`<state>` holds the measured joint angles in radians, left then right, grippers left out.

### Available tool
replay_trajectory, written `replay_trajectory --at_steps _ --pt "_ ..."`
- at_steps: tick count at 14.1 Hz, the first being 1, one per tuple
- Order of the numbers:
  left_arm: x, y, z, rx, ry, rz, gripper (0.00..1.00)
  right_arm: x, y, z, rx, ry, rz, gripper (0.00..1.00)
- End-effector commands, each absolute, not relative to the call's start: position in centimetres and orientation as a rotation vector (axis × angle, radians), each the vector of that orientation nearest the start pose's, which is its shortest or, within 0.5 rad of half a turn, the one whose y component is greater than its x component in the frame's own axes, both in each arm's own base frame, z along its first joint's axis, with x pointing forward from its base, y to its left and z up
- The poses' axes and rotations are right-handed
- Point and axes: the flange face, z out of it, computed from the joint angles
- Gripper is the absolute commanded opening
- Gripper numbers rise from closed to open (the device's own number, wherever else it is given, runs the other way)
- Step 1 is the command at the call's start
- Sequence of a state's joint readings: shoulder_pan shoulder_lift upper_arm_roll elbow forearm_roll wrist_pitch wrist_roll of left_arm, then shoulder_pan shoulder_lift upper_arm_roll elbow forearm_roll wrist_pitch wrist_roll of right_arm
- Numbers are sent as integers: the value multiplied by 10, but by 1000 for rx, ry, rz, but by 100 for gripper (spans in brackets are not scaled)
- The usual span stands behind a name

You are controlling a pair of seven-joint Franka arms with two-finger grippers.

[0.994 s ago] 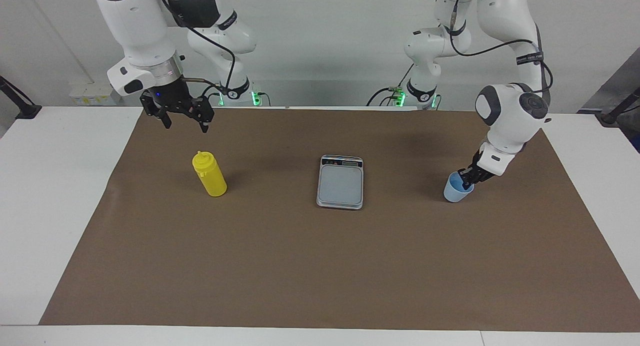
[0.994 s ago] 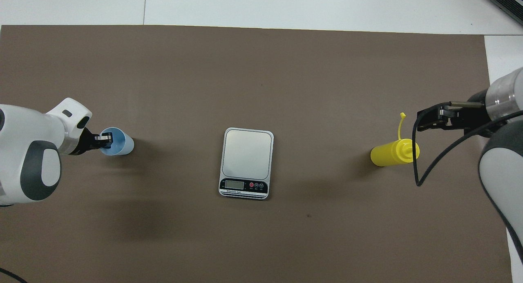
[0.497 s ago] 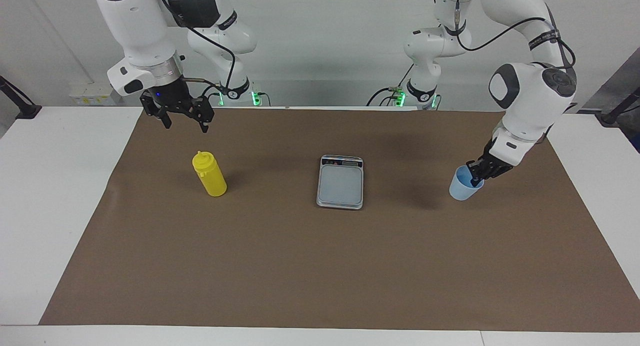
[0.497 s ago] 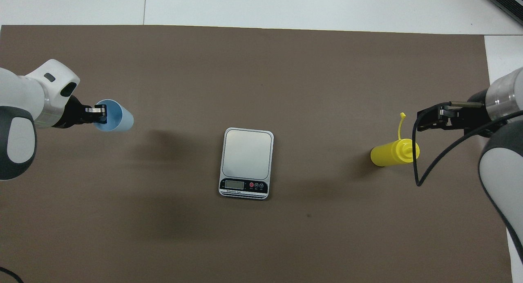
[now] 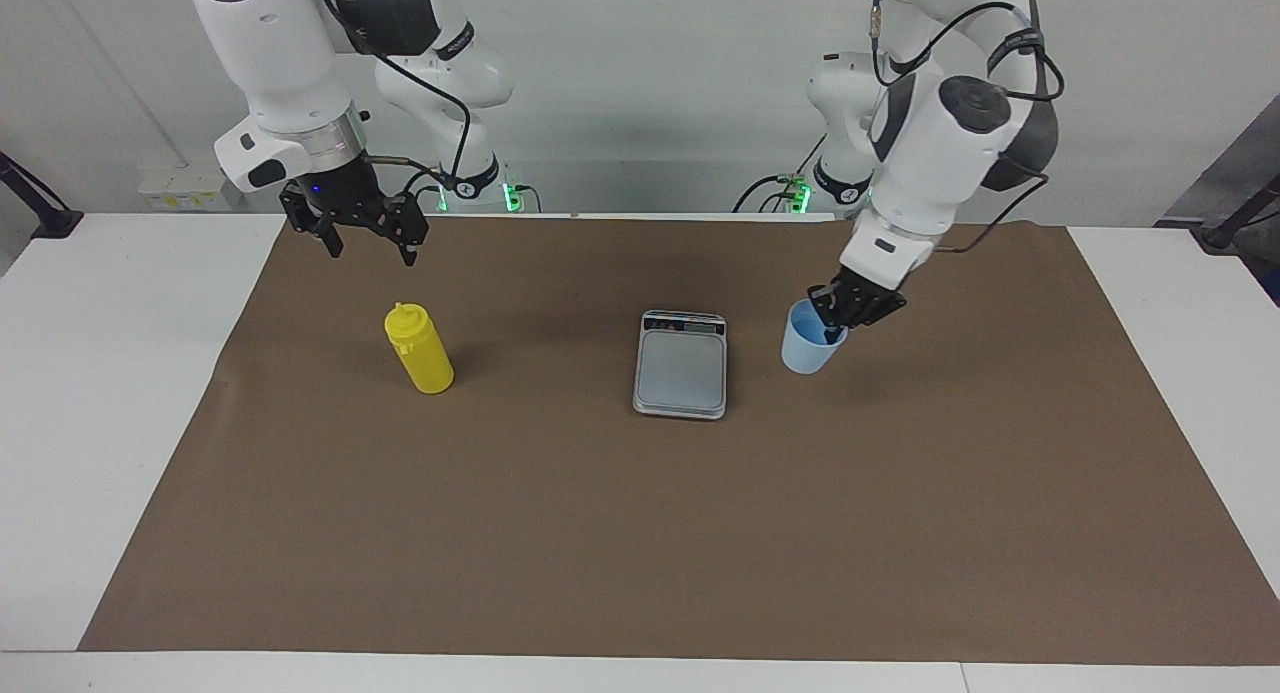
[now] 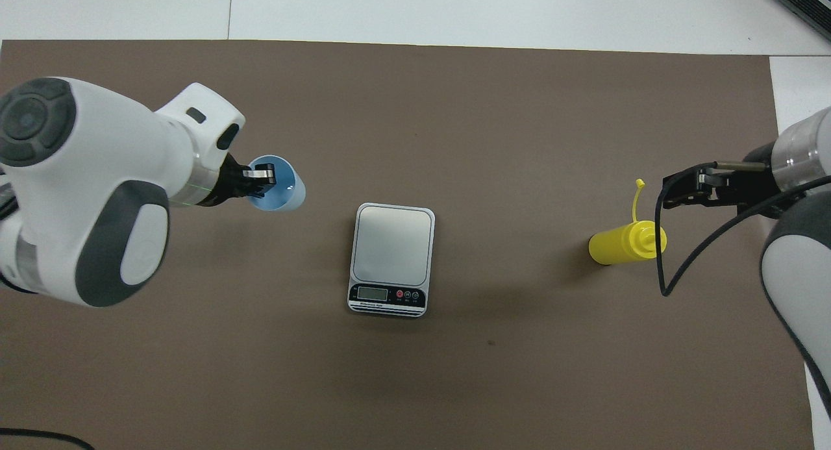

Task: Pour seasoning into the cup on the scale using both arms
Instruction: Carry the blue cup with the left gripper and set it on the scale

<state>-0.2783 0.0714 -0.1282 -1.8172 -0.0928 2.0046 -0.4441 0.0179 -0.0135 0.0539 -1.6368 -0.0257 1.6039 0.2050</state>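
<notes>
My left arm [image 5: 940, 143] bends down; its gripper [image 5: 838, 318] pinches the rim of the cup [image 5: 808, 340], raised beside the scale [image 5: 681, 363]. My right gripper [image 5: 355, 223] waits, fingers apart, over the brown mat [image 5: 640, 533] near the seasoning [image 5: 419, 350].

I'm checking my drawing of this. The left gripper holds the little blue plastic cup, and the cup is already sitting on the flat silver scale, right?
Not quite. The left gripper does hold the light blue plastic cup by its rim, but the facing view shows the cup in the air beside the flat silver-grey scale, not on it.
</notes>
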Motion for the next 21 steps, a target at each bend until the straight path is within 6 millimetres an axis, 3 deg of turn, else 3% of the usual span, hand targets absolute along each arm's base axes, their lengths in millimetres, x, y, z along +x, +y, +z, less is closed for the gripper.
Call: replay_trajectory --at_steps 1,4,9,10,13,16,21 --pt "536 -290 492 -3257 -148 -181 0 546 32 605 -3163 195 34 100" --pt "524 -321 486 -3267 -129 -191 0 546 32 605 -3163 195 36 100" --pt "505 -350 454 -3271 -107 -170 0 546 32 605 -3163 198 36 100" --pt "503 -360 439 -3257 -119 -141 0 546 32 605 -3163 198 36 100" --pt "500 -360 423 -3227 -109 -158 0 546 32 605 -3163 195 36 100" --pt "490 -364 392 -3231 -87 -160 0 546 33 605 -3163 193 36 100" --pt "482 -368 383 -3223 -59 -137 0 546 32 605 -3163 195 36 100"
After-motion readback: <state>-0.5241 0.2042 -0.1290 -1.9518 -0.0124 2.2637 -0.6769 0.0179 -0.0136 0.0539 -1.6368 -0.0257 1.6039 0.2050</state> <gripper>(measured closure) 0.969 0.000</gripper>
